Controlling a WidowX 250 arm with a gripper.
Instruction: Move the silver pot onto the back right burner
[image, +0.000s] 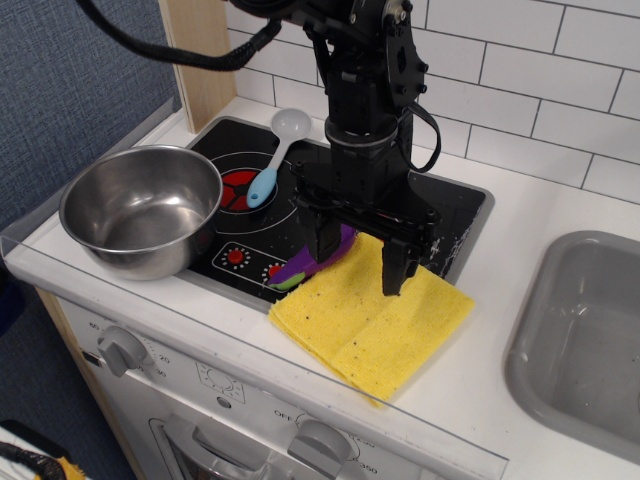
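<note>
The silver pot (140, 210) is a wide, shiny steel bowl standing upright at the front left of the black cooktop (462, 212), overhanging its left edge. My gripper (360, 255) is to the right of the pot and well apart from it. It hangs open and empty over the cooktop's right front, just above a purple and green toy vegetable (318, 262) and a yellow cloth (375, 312). One red burner (232, 190) shows beside the pot, under a spoon. The back right burner is hidden behind my arm.
A white spoon with a blue handle (275, 155) lies across the visible red burner. The yellow cloth spreads from the cooktop onto the white counter. A grey sink basin (590, 330) is at the right. A tiled wall stands behind and oven knobs (122, 350) are below.
</note>
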